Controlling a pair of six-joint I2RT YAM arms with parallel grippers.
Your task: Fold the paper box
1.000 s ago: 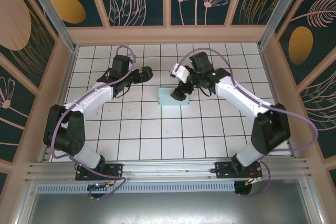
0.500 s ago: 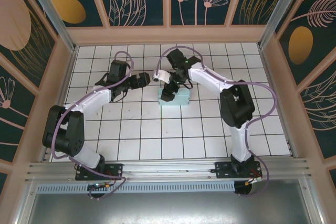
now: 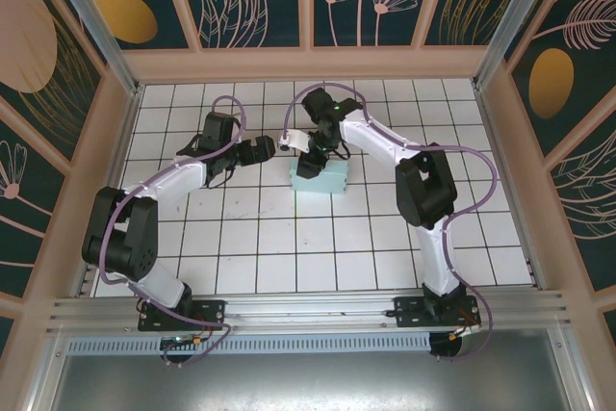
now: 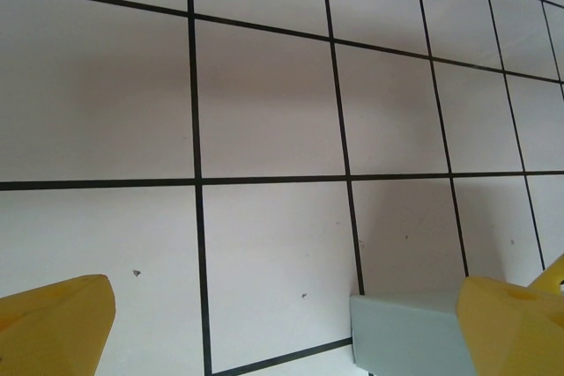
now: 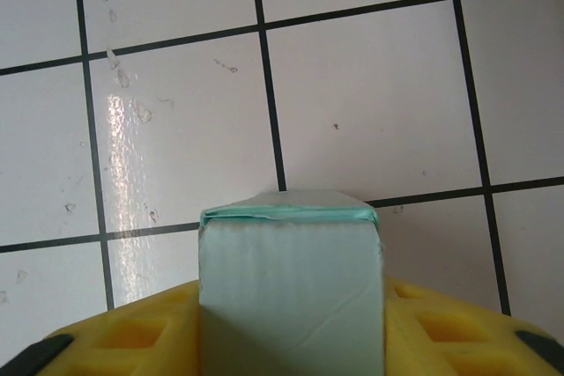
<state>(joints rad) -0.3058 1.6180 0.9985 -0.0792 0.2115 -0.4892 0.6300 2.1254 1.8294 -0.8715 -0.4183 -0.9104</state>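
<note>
the paper box (image 3: 332,182) looks already formed, so the step in hand seems to be closing its last end. it lies just above the middle of the top view. the right gripper (image 3: 306,163) sits at its left end, and its yellow fingers (image 5: 132,341) are closed against both sides of the card, holding it. the left gripper (image 3: 262,149) hovers just left of the box, spread wide and empty. next, i judge, the left must brace or tuck that end without crushing the thin card.
</note>
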